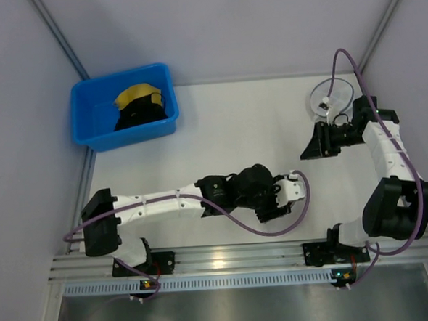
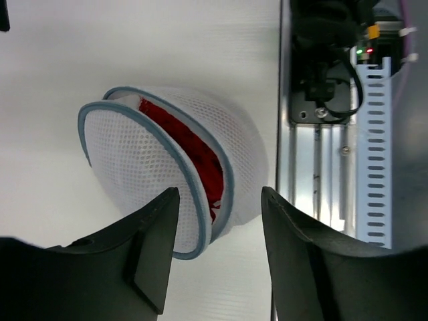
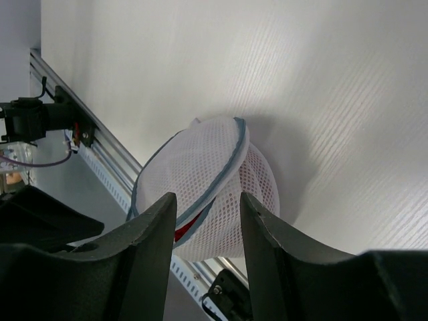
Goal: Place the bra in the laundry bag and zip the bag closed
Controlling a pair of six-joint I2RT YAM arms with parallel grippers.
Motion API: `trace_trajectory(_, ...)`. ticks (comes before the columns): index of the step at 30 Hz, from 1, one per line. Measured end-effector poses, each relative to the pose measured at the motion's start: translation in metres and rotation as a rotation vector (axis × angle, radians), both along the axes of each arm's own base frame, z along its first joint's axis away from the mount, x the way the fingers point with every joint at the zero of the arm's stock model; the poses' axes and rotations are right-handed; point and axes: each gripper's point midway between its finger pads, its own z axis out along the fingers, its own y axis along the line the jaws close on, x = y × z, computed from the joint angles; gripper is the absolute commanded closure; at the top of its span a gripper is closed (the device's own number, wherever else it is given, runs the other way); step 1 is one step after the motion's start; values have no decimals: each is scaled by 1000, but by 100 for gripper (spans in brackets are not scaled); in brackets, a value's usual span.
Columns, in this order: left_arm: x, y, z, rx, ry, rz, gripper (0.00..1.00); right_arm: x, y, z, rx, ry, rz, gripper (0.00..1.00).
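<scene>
The laundry bag point(image 2: 134, 160) is a white mesh clamshell with a blue-grey zipper rim, lying on the table near the front rail. Its two halves gape apart, and the red bra point(image 2: 194, 150) shows in the gap between them. My left gripper point(image 2: 219, 200) is open, with the bag's near rim reaching between its fingertips. In the top view the bag point(image 1: 294, 187) is hidden under the left gripper point(image 1: 280, 200). My right gripper point(image 3: 207, 200) is open and points at the bag point(image 3: 200, 167) from a short way off, a sliver of the bra point(image 3: 186, 231) showing. In the top view the right gripper point(image 1: 311, 149) is behind the bag.
A blue bin point(image 1: 89, 132) at the back left holds a yellow garment point(image 1: 137, 94) and a black garment point(image 1: 142, 114). A second round white mesh bag point(image 1: 326, 99) lies at the back right. The metal rail point(image 1: 227, 258) runs along the front edge, close to the laundry bag.
</scene>
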Motion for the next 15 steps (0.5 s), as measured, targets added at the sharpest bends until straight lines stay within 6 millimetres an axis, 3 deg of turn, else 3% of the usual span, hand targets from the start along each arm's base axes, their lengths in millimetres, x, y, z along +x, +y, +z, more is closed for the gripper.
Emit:
trace_trajectory(5, -33, -1, 29, -63, 18, -118, 46, 2, -1, -2, -8, -3, 1, 56)
trace_trajectory(8, -63, -14, 28, -52, 43, -193, 49, 8, -4, -2, -18, -7, -2, 55)
trace_trajectory(11, -78, -30, 5, 7, 105, -207, 51, 18, -7, 1, -28, -30, -11, 54)
trace_trajectory(15, -63, -26, -49, 149, 192, -117, 53, 29, -8, 8, -30, -76, -22, 54)
